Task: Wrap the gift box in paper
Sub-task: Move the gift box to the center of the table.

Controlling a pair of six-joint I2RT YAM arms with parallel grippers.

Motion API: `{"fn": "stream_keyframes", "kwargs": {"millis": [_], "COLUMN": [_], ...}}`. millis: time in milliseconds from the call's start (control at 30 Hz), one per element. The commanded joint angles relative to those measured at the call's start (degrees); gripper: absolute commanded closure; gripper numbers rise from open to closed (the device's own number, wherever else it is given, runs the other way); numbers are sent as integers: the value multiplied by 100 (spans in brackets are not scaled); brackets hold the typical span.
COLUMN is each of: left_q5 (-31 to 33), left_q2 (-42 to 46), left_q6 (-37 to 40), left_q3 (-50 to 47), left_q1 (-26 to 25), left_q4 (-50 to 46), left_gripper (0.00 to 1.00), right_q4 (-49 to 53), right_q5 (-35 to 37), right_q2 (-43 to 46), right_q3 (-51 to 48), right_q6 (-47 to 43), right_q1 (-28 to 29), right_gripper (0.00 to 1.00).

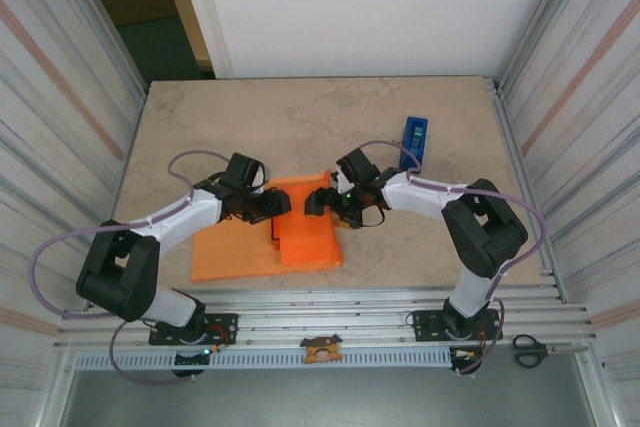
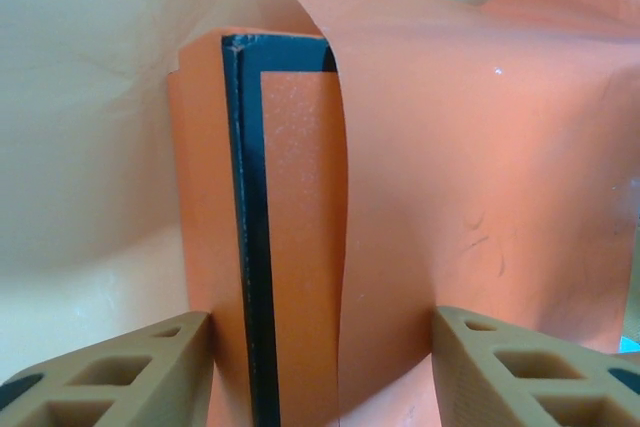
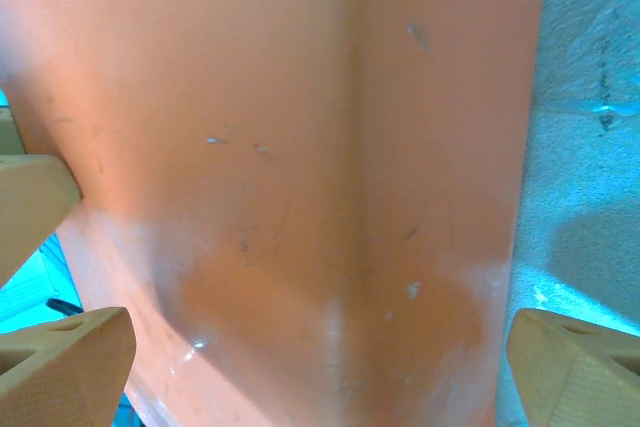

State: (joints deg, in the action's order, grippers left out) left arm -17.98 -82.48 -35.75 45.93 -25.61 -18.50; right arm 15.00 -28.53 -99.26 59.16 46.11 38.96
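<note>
1. gift box (image 2: 295,227): middle of the table (image 1: 300,127), lying on the paper (image 1: 245,257) and mostly covered by it; from above just a thin dark line of its left edge (image 1: 273,234) shows, between the two arms.
2. left wrist view: black-edged corner of the box is bare at centre; a sheet of paper (image 2: 470,177) laps over the box's right part, its curved free edge running down the orange-red face.
3. left gripper (image 1: 272,205): low at the box's left edge; in its own camera (image 2: 322,319) the tan fingers (image 2: 110,377) sit either side of the box edge and the overlapping paper; left fingertip right at the box's side, right fingertip against the paper; can't tell whether it's actually clamped or just straddling.
4. right gripper (image 1: 320,202): at the far right corner of the folded paper, facing the left one, tips near each other; paper corner lifts up there.
5. right wrist view (image 3: 320,337): jaws released and spread wide; tan fingers (image 3: 575,367) near the frame edges; a creased stretch of paper (image 3: 300,147) between them, vertical fold line down the middle; bare table to the right of it.
6. paper overall: flat part spreads left and toward the arm bases; a brighter folded section lies over the box on the right.
7. other: blue tape dispenser (image 1: 414,139) on the table beyond the right arm, well apart from the paper; scissors (image 1: 530,350) on the rail by the right base.
</note>
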Motion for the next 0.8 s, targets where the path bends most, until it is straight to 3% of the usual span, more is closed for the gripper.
{"fn": "stream_keyframes", "kwargs": {"millis": [0,333,767], "left_q5": [278,44,-166], "left_q2": [-67,-277,-1168], "left_q6": [121,-365,-569], "left_q3": [-249,-342,518], "left_q1": [3,3,-94], "left_q4": [-305,229,504], "left_gripper": [45,50,51], "right_q4": [-66,-62,50], "right_q5": [74,320,428], "right_q2": [404,742,877], "right_q3": [-31,-364,-405], "right_q6": [58,122,-48], "right_q1": [-102,-691,-1281], "right_gripper": [5,4,4]}}
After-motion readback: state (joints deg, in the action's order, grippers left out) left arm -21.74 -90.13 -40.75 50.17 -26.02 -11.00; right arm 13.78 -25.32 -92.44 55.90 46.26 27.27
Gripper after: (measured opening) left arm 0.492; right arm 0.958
